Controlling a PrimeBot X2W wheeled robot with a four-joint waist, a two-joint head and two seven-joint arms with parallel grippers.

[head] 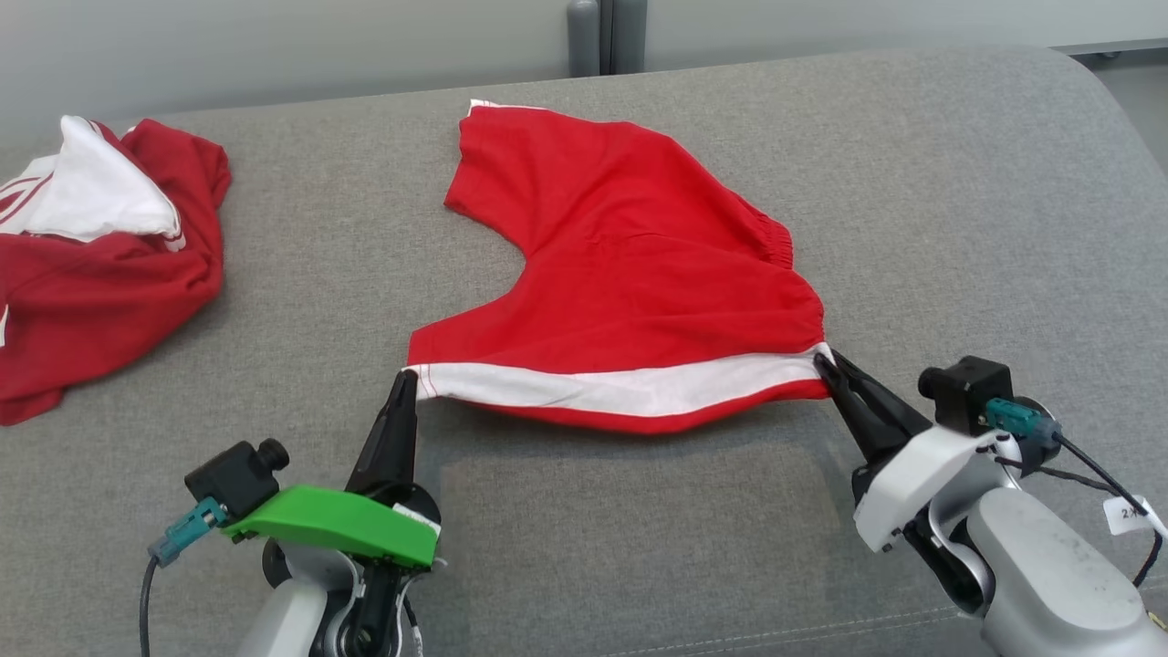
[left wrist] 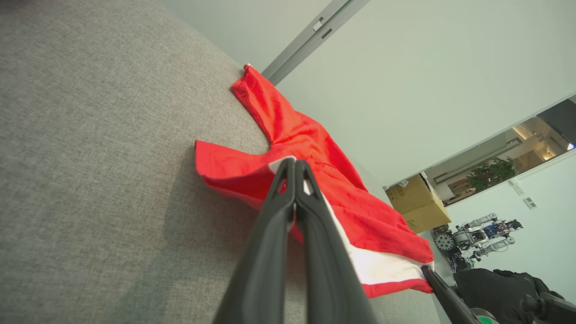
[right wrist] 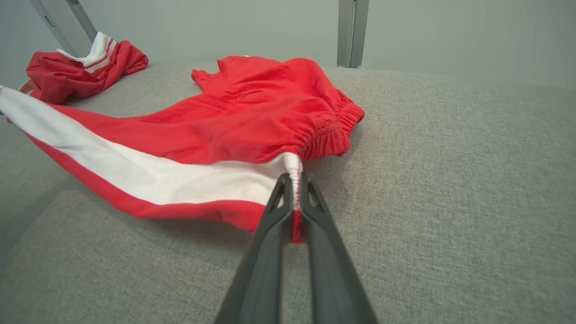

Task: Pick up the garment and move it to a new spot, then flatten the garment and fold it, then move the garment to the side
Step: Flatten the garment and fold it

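— Grippers, nearest of all: apart or together?
— Together, both. Left gripper (head: 406, 381), under its green cover (head: 338, 525), at the lower left of the head view: fingers pressed flat against each other, clamped on the near left corner of the red shorts (head: 630, 274), right at the end of the white stripe (head: 630, 388). Right gripper (head: 824, 363), at the lower right: likewise closed, pinching the near right corner, at the junction of stripe and gathered waistband (head: 776, 242). In the right wrist view, a sliver of white and red cloth squeezed between the two dark fingers.
— And the shorts?
— Lie spread on the grey cushion (head: 958, 228), about midway across it. Near edge strung between the two grippers, lifted a little, shadow beneath. Everything behind lying on the fabric: waistband to the right, both leg openings to the left, one by the left gripper, the other toward the cushion's back edge, with a curved notch between them.
— Anything else, farther off?
— Second red-and-white garment (head: 100, 274), crumpled at the far left of the cushion, well apart from the shorts. Past the back edge, a pale wall (head: 274, 46) and a grey upright post (head: 607, 36). Much farther, in the left wrist view: a cardboard box (left wrist: 416, 200), a potted plant (left wrist: 492, 171), and some other robot hardware (left wrist: 477, 229).
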